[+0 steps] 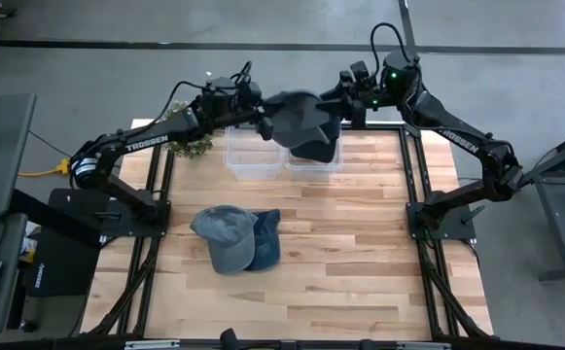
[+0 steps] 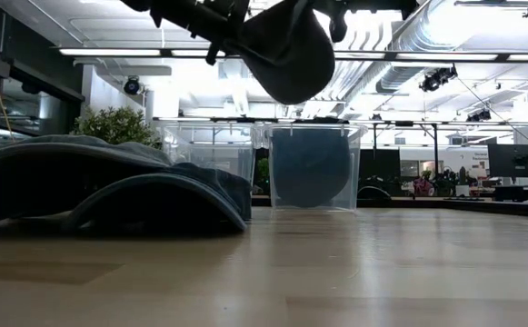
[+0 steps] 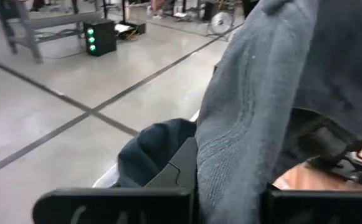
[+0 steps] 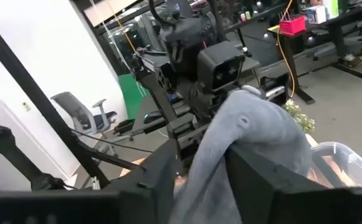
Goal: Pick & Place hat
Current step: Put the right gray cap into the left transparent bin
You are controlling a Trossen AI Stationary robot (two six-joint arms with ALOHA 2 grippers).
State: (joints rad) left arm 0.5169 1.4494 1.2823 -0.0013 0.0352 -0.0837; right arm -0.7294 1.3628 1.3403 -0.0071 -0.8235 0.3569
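While the left gripper [image 1: 263, 119] clamps the grey fabric cap [image 1: 297, 115] above the clear plastic bins [image 1: 282, 154], the right gripper [image 1: 345, 105] stands part-open around it.

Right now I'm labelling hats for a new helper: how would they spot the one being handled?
Look to the far edge of the wooden table, where two clear bins sit side by side. Above them, between both arms, hangs a dark grey hat, pinched by the left gripper. Unlike the two hats on the table or the one in a bin, it is off the table.
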